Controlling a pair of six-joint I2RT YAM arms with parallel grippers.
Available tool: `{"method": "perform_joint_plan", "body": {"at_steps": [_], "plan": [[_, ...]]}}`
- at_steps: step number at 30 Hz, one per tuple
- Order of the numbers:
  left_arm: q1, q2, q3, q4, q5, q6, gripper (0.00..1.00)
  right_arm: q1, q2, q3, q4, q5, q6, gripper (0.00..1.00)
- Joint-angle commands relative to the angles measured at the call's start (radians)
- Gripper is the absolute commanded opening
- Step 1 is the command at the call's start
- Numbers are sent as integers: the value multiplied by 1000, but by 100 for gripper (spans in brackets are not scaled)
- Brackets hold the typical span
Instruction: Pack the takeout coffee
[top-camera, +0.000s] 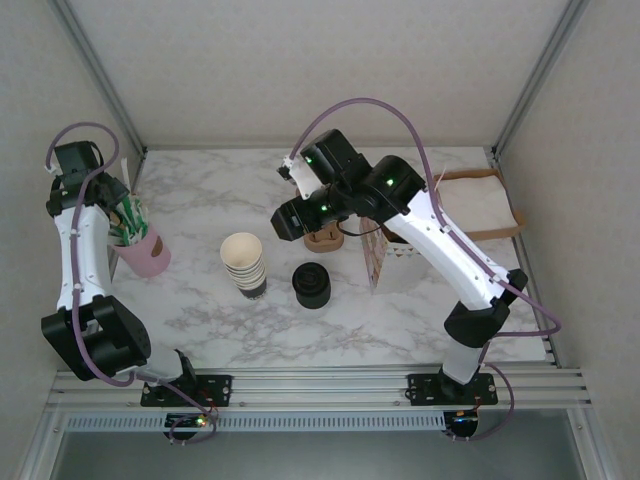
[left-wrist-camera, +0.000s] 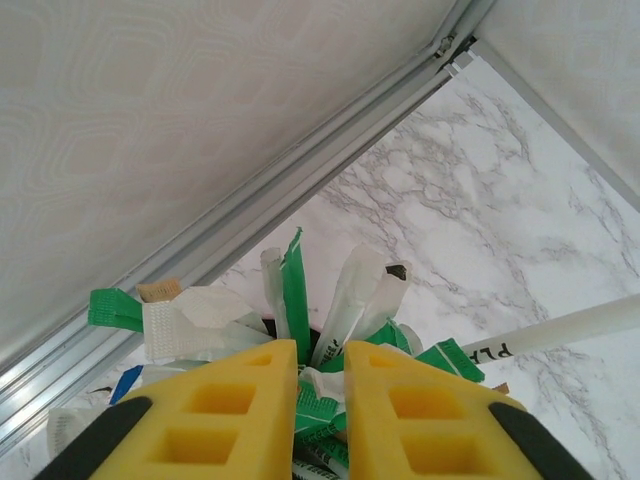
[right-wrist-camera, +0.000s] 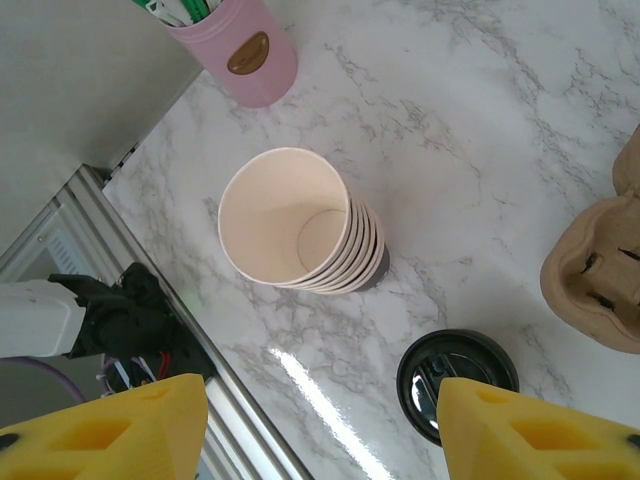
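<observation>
I read the right gripper (right-wrist-camera: 318, 405) as wide open and empty. The stack of black cup (right-wrist-camera: 458, 385) lids stands just beneath it.

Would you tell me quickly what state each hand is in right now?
Left hand: nearly closed over the wrapped straws; whether it grips one cannot be told.
Right hand: open, holding nothing.

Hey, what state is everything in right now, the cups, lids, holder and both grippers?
Paper cup stack: upright, lidless, empty.
Black lids: stacked on table.
Pink cup: upright, holding wrapped straws.
Left gripper: nearly closed over wrapped straws, grip unclear.
Right gripper: open, empty.
</observation>
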Motion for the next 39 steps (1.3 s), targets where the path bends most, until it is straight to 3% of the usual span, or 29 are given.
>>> {"method": "perform_joint_plan", "body": {"at_steps": [1, 7, 15, 16, 19, 24, 27, 33, 39], "plan": [[6, -3, -9, -28, 17, 21, 15, 11, 16, 17, -18, 15, -5, 62], [4, -12, 25, -49, 44, 36, 0, 12, 25, 25, -20, 12, -8, 62], [1, -39, 70, -69, 62, 38, 1, 12, 33, 31, -21, 13, -12, 62], [1, -41, 71, -69, 59, 36, 9, 12, 33, 31, -21, 11, -12, 62], [1, -28, 76, -71, 66, 42, 19, 12, 35, 30, -21, 9, -12, 62], [0, 21, 91, -90, 89, 62, 33, 12, 40, 36, -23, 9, -11, 62], [-9, 38, 91, -89, 106, 69, 35, 14, 41, 39, -23, 8, -11, 62], [-28, 83, 98, -92, 109, 81, 30, 13, 53, 52, -27, 5, -10, 62], [-32, 89, 106, -91, 96, 78, 17, 13, 56, 55, -31, 7, -12, 62]]}}
